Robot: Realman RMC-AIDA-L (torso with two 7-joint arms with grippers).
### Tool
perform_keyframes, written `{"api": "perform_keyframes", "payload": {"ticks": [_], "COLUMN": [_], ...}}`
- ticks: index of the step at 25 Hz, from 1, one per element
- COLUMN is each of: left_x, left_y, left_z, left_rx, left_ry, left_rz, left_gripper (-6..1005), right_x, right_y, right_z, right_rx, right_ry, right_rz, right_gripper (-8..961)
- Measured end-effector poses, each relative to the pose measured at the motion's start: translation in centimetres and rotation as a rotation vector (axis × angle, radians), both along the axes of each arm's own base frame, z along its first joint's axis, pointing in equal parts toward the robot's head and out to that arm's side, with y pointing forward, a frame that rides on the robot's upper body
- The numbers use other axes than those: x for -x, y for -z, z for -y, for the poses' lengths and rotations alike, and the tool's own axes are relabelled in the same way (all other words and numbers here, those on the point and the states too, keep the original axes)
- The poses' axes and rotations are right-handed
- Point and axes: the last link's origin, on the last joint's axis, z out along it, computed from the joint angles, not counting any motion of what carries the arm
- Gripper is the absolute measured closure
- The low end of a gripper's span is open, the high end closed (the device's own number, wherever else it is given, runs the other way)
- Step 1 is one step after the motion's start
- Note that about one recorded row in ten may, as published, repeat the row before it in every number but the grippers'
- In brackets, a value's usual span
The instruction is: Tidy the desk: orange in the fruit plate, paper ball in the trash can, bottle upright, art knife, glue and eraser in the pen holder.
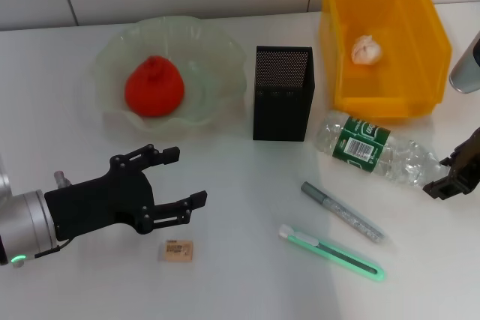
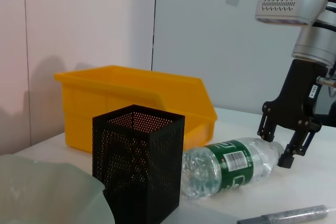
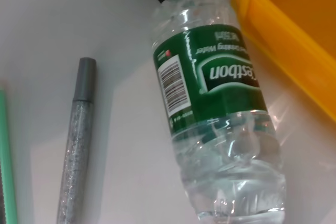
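Observation:
The orange [image 1: 154, 86] lies in the pale green fruit plate [image 1: 112, 58]. The paper ball [image 1: 366, 49] sits inside the yellow bin [image 1: 427, 43] that serves as the trash can. The clear bottle [image 1: 375, 148] with a green label lies on its side beside the bin. The black mesh pen holder [image 1: 282, 93] stands upright. On the table lie the grey glue stick [image 1: 343, 212], the green art knife [image 1: 331, 252] and the tan eraser [image 1: 176, 250]. My left gripper [image 1: 187, 176] hovers open just above the eraser. My right gripper [image 1: 448, 176] is closing around the bottle's neck.
The right wrist view looks down on the bottle [image 3: 220, 108], with the glue stick [image 3: 76, 145] beside it and the bin's wall [image 3: 294, 24] close by. A grey cylinder [image 1: 466, 65] stands at the right edge. A white wall rises behind the table.

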Motion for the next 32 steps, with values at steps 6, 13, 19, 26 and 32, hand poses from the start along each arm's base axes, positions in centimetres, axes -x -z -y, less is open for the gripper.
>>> {"api": "perform_keyframes", "payload": {"ticks": [6, 13, 19, 26, 32], "left_x": [0.1, 0.1, 0.1, 0.1, 0.0], "left_y": [0.0, 0.0, 0.0, -0.1, -0.1], "left_z": [0.1, 0.1, 0.1, 0.0, 0.0], "left_rx": [0.001, 0.001, 0.000, -0.004, -0.009], "left_ry": [-0.004, -0.004, -0.005, -0.004, -0.006], "left_rz": [0.001, 0.001, 0.002, 0.004, 0.007], "left_gripper": [138, 138, 138, 138, 138], "right_x": [-0.1, 0.1, 1.2, 3.8, 5.3], "right_y": [0.1, -0.3, -1.1, -2.9, -3.7], "right_z": [0.0, 0.2, 0.9, 1.4, 1.5], "right_rx": [0.000, 0.004, 0.019, 0.005, -0.005], "right_ry": [0.002, -0.014, -0.085, -0.159, -0.206], "right_rz": [0.001, 0.010, 0.041, 0.030, 0.033], "right_gripper": [449, 508, 508, 508, 508]}}
